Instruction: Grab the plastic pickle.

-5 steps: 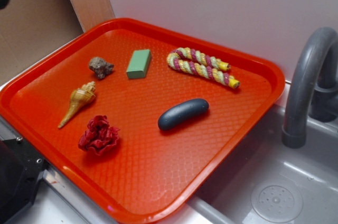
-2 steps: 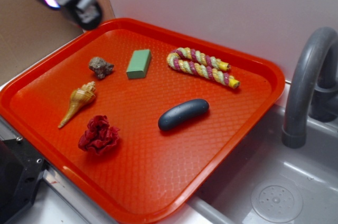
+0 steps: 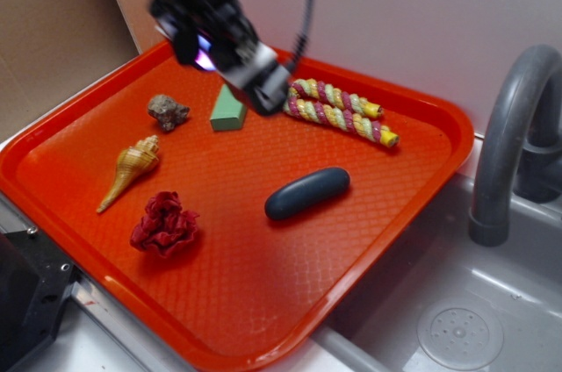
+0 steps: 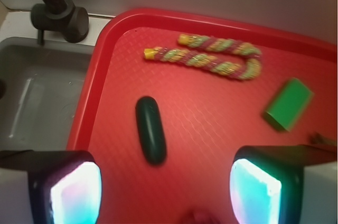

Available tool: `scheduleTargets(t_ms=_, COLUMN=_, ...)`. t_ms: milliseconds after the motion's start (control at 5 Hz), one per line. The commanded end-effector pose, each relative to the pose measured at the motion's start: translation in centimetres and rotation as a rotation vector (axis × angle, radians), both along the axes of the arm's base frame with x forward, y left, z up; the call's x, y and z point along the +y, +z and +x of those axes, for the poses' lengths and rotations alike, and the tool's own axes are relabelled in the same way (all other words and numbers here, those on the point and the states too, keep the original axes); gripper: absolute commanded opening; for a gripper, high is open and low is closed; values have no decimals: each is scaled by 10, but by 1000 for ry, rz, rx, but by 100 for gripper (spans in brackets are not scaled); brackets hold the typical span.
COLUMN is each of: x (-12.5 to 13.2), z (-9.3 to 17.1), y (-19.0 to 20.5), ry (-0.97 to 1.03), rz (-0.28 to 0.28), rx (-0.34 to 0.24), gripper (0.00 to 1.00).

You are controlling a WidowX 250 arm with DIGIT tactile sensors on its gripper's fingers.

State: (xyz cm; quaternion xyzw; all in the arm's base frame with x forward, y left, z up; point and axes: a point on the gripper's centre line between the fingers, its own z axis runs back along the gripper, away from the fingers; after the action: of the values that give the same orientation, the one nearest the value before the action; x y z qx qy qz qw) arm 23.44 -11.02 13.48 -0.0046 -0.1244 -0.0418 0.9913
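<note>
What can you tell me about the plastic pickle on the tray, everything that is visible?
The plastic pickle is a smooth, matte, dark blue-grey capsule with rounded ends. It lies flat on the red tray, toward the sink side, below the twisted rope. Nothing else touches it. The gripper is open above the tray, apart from it.

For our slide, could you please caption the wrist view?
Open gripper above the red plastic tray, dark oblong plastic pickle lying ahead between its glowing fingers.
</note>
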Motion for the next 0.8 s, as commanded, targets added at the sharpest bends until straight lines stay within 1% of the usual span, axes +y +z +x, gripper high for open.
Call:
scheduleTargets(t_ms=0, x=-7, z=20, y=-44, ry=18, rz=-44, rx=-15, gripper=100)
scheduleTargets(t_ms=200, x=-11, z=27, y=-71, ry=17, rz=-8, rx=-2, gripper=100)
scheduleTargets(t_ms=400, x=-17, z=29, y=-93, ry=10, rz=-80, rx=35, gripper=100)
scheduleTargets(t_ms=600, x=-24, z=28, y=-117, ry=-13, rz=-31, rx=51, gripper=100)
